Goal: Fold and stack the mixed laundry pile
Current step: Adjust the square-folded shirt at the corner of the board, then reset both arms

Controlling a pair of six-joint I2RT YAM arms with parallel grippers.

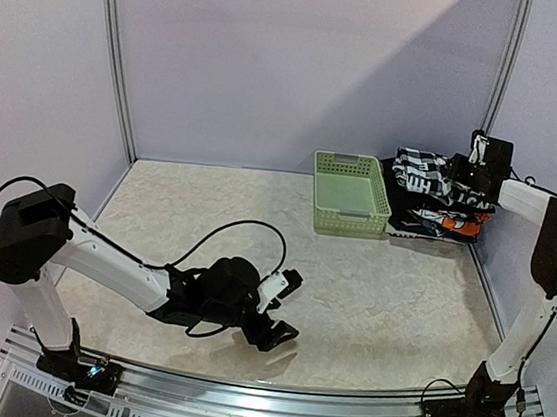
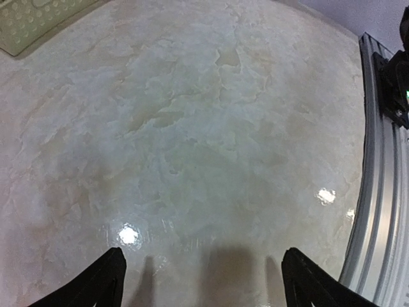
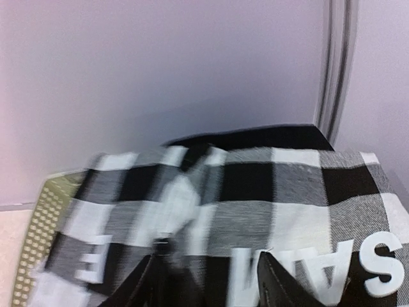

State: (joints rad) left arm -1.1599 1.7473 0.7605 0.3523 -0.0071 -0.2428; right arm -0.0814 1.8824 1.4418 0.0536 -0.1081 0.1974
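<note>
- Shows the left gripper [image 1: 285, 308] low over the tabletop [image 1: 158, 205] near the front edge, fingers [image 1: 290, 281] spread wide, nothing between them.
- Puts the right gripper [image 1: 482, 163] at the far right corner, atop the mixed laundry pile [image 1: 426, 190]; too small to tell how it stands.
- Sets the pale green basket [image 1: 350, 220] just left of the pile.
- Picks out black-and-white checked cloth [image 1: 422, 165] on top and orange print [image 1: 453, 225] lower down.
</note>
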